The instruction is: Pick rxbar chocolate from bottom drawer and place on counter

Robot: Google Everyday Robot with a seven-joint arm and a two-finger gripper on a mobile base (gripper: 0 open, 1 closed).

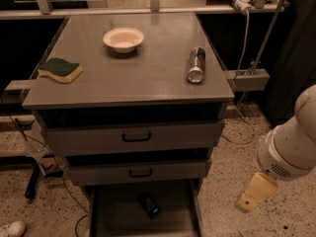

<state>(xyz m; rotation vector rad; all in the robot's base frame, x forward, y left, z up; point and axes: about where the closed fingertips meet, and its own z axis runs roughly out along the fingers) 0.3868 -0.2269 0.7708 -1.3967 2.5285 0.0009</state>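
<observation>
Camera view put my tool (254, 192) out at 4 o'clock; couldn't tell if it was apart or together. The rxbar chocolate (148, 204) lay flat in the bottom drawer (111, 215) at 6 o'clock. Probably light with a slick wrapper, so I'd pinch its narrow sides.

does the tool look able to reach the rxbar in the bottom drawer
Probably yes: the bottom drawer is open, the rxbar chocolate lies uncovered in it, and the tool hangs low, off to its right.
</observation>
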